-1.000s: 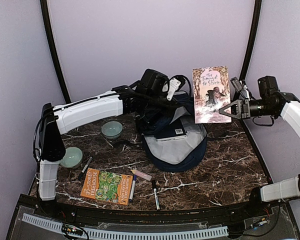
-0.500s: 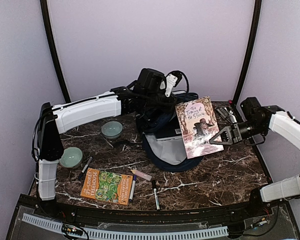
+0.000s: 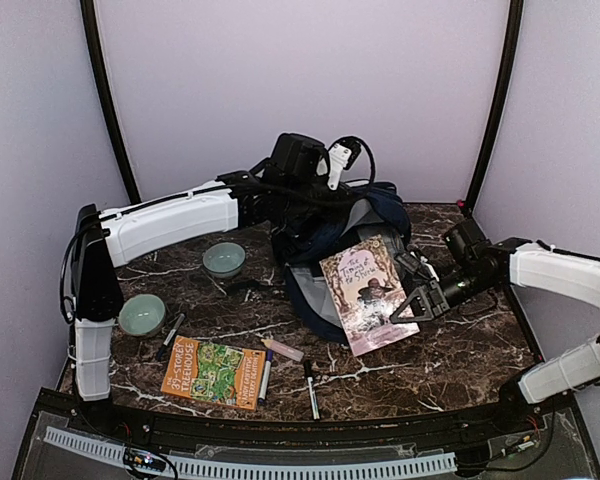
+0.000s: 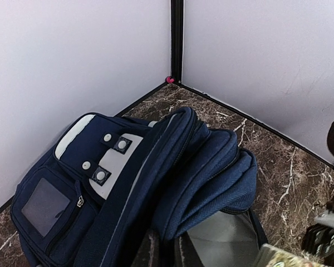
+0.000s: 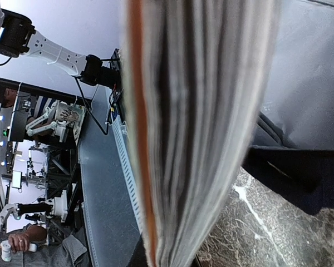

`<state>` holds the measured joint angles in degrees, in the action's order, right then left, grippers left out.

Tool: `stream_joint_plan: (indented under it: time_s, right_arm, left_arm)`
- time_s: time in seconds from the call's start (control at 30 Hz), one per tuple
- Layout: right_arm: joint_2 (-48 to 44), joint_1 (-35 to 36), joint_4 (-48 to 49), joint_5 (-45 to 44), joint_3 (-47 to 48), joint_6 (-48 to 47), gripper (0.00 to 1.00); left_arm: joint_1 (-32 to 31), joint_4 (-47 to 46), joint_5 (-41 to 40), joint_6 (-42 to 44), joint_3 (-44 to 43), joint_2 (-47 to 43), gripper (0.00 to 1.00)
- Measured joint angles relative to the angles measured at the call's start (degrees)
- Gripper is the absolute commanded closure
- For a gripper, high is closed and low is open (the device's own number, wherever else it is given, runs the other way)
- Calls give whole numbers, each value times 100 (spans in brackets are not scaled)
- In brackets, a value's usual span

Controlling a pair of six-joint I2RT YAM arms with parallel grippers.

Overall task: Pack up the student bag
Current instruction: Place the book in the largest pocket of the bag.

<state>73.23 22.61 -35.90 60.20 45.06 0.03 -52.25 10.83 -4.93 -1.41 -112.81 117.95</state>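
- From overhead I see the large navy-blue fabric backpack (image 3: 380, 210) at the far middle of the dark brown, white-veined marble table (image 3: 470, 350). Its main compartment gapes toward me, showing pale grey lining (image 3: 325, 285).
- My left arm (image 3: 180, 222) reaches in from the left, and the left gripper (image 3: 315, 205) sits at the backpack's raised upper edge. Its fingers are drawn together. They are dark against dark fabric, so I cannot tell whether cloth is caught between them.
- The right gripper (image 3: 412, 303) pinches the right edge of a pink-toned paperback with a dark figure on its cover (image 3: 365, 292). The book lies tilted across the near-right side of the backpack's mouth.
- Only the overhead view shows the loose items. Two pale green bowls (image 3: 224, 259) sit left of the backpack. In front of it lie an orange-and-green picture book (image 3: 213, 372) and several pens (image 3: 311, 388).
- Only the left wrist view shows the backpack's outer face. It has a white-grey patch with round snaps (image 4: 108, 167) and a small clear window pocket (image 4: 44, 198). A corner of the paperback peeks in at the bottom edge, beside the dark right gripper.
- The right wrist view shows the paperback's page edges down its middle, seen end-on. Grey lining and navy fabric sit behind them on the right.
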Motion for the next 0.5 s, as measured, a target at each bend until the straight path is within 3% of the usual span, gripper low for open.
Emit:
stream_joint_plan:
  time_s: [0.27, 0.5]
  right_arm:
    - [1707, 372, 612, 105, 649, 251, 100]
    - [2358, 369, 1294, 210, 866, 789, 100]
  left_arm:
    - [-116, 9, -50, 33, 101, -79, 100]
    - [-313, 101, -195, 118, 264, -295, 100]
